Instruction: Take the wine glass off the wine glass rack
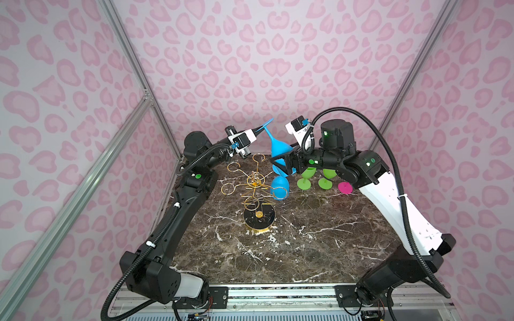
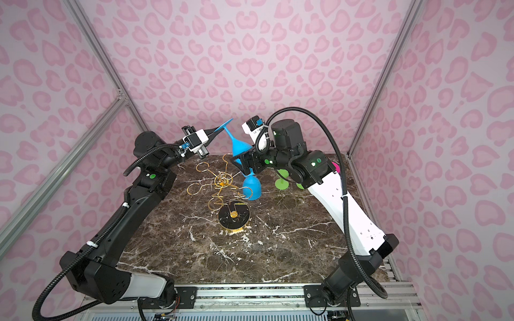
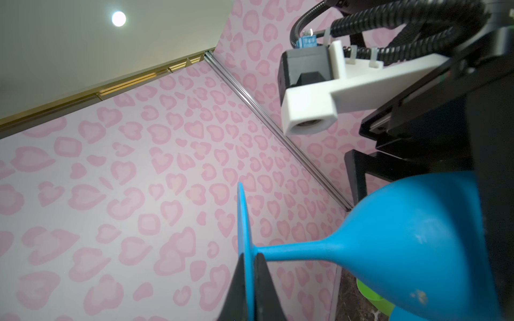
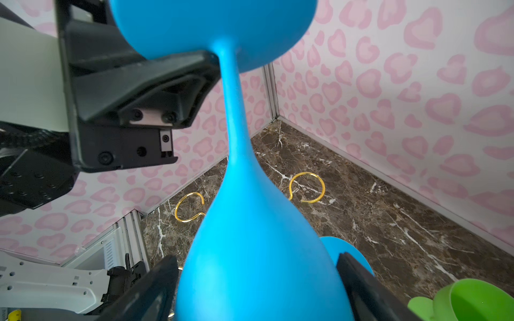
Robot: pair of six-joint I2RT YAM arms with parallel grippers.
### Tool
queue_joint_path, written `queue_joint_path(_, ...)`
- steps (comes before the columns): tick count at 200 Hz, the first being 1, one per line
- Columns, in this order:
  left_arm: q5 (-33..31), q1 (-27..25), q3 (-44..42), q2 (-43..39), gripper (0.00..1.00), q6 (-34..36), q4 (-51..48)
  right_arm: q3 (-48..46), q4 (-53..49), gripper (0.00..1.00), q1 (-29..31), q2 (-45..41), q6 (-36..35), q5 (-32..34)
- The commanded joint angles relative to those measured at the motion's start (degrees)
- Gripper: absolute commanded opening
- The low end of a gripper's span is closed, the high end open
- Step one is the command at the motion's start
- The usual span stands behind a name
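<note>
A blue wine glass [image 1: 279, 148] [image 2: 238, 147] hangs tilted in the air above the wine glass rack [image 1: 259, 219] [image 2: 233, 218], foot up and to the left. My left gripper [image 1: 259, 130] [image 2: 219, 128] [image 3: 249, 257] is shut on the rim of its foot. My right gripper [image 1: 280, 164] [image 2: 242, 167] [image 4: 257, 266] is open, with a finger on each side of the bowl and a slim gap on both sides. A second blue wine glass [image 1: 279, 188] [image 2: 251, 189] hangs upside down at the rack's right side.
Two green glasses [image 1: 305, 179] [image 2: 282, 182] and a pink one [image 1: 345, 188] stand at the back right under the right arm. The rack's gold loops [image 4: 307, 187] reach out below the held glass. Pink patterned walls close in the marble table [image 1: 306, 250] on three sides.
</note>
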Motion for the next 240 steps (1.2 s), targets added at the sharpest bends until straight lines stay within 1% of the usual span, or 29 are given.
queue_joint_path(1, -6.65, 0.11, 0.39, -0.13, 0.03, -6.48, 1.28, -3.23, 6.31, 0.96, -0.14, -2.8, 1.33, -1.24)
queue_joint_path(9, -7.58, 0.21, 0.35, 0.01, 0.03, -7.97, 1.12, -4.64, 7.73, 0.98, -0.59, -4.41, 1.79, -1.35)
queue_joint_path(46, -10.08, 1.33, 0.98, 1.12, 0.03, -15.79, -0.14, -13.95, 16.12, 0.98, -2.7, -14.12, 2.65, -0.58)
queue_joint_path(65, -10.75, 2.55, 1.81, 1.73, 0.04, -21.82, -0.27, -18.81, 18.64, 0.98, -4.44, -19.93, 2.19, 0.5)
queue_joint_path(83, -10.93, 3.33, 1.91, 1.85, 0.03, -25.35, -0.92, -24.17, 21.65, 0.98, -6.74, -25.29, 2.54, 1.62)
queue_joint_path(104, -10.76, 3.54, 0.44, 1.01, 0.04, -27.81, 0.03, -29.7, 25.35, 0.92, -9.7, -28.98, 4.73, 1.94)
queue_joint_path(119, -10.47, 3.59, -0.48, 0.66, 0.04, -29.2, 0.74, -32.54, 27.31, 0.86, -11.29, -29.14, 6.48, 1.77)
queue_joint_path(154, -10.06, 3.61, -1.61, 0.33, 0.04, -30.74, 0.98, -35.52, 33.51, 0.72, -11.52, -26.41, 9.34, 0.65)
queue_joint_path(197, -9.29, 3.64, -2.07, 0.12, 0.04, -32.66, 1.79, -34.66, 38.68, 0.66, -11.53, -21.5, 11.16, -1.07)
queue_joint_path(240, -8.12, 3.64, -2.25, -0.14, 0.03, -34.59, 2.12, -32.61, 42.55, 0.63, -11.54, -16.76, 12.41, -2.04)
